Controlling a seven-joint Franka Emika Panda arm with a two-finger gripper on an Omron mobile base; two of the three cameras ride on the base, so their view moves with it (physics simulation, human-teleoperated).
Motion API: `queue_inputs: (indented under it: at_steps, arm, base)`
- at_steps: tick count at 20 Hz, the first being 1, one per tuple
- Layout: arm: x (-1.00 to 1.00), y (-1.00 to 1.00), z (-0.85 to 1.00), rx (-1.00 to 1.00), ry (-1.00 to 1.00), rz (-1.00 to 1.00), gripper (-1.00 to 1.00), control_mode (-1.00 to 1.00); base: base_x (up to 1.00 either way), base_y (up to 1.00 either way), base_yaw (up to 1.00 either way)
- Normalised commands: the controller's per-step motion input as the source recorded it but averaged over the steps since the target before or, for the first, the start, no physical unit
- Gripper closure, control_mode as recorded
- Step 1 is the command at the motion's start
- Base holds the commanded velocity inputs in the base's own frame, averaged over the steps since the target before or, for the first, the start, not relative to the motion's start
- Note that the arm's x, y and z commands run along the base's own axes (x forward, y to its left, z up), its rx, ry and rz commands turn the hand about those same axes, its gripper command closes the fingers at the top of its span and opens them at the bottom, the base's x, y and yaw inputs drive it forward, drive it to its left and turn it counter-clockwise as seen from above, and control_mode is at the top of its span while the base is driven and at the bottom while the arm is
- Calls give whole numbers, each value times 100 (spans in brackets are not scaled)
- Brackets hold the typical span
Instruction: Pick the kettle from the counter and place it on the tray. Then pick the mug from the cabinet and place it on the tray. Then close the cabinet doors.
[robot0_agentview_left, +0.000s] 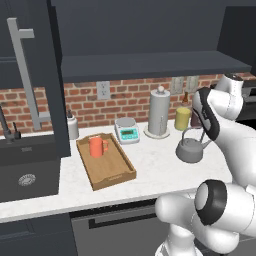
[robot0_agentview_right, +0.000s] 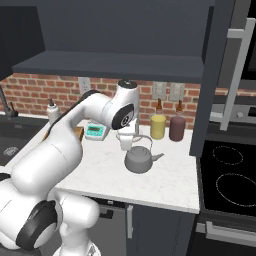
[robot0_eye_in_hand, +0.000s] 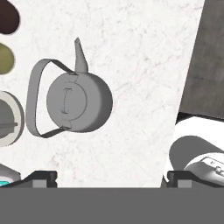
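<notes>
The dark grey kettle (robot0_agentview_left: 190, 148) (robot0_agentview_right: 138, 159) stands on the white counter (robot0_agentview_left: 150, 172), to the right of the wooden tray (robot0_agentview_left: 115, 175). An orange-red mug (robot0_agentview_left: 97, 146) stands upright on the tray's far half. My gripper (robot0_agentview_right: 127, 146) hangs just above and to the left of the kettle, jaws wide open with nothing between them. In the hand view the kettle (robot0_eye_in_hand: 78, 103) lies left of centre, its spout pointing up the frame, ahead of my gripper (robot0_eye_in_hand: 109, 177). The cabinet (robot0_agentview_left: 150, 65) above is open, with a door (robot0_agentview_left: 35, 75) (robot0_agentview_right: 220, 75) swung out on each side.
Along the brick wall stand a paper-towel cylinder (robot0_agentview_left: 159, 112), a small scale (robot0_agentview_left: 127, 131), a yellow jar (robot0_agentview_left: 182, 118), a maroon jar (robot0_agentview_right: 176, 127) and a soap bottle (robot0_agentview_left: 73, 126). A sink (robot0_agentview_left: 25, 170) lies left of the tray. A black stovetop (robot0_agentview_right: 230, 180) lies to the right.
</notes>
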Motion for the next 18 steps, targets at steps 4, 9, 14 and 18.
queue_inputs:
  at_steps: [4,9,14,18]
  arm:
    - [14,-3,-13,0,0,-2,-100,-100]
    - [18,-5,-2,0,0,-1,-100,-100]
    - [18,-10,1,0,0,0,-100,-100]
    - [16,-7,0,0,0,0,-100,-100]
  base:
    - [0,0,0]
    - [0,0,0]
    - [0,0,0]
    - [0,0,0]
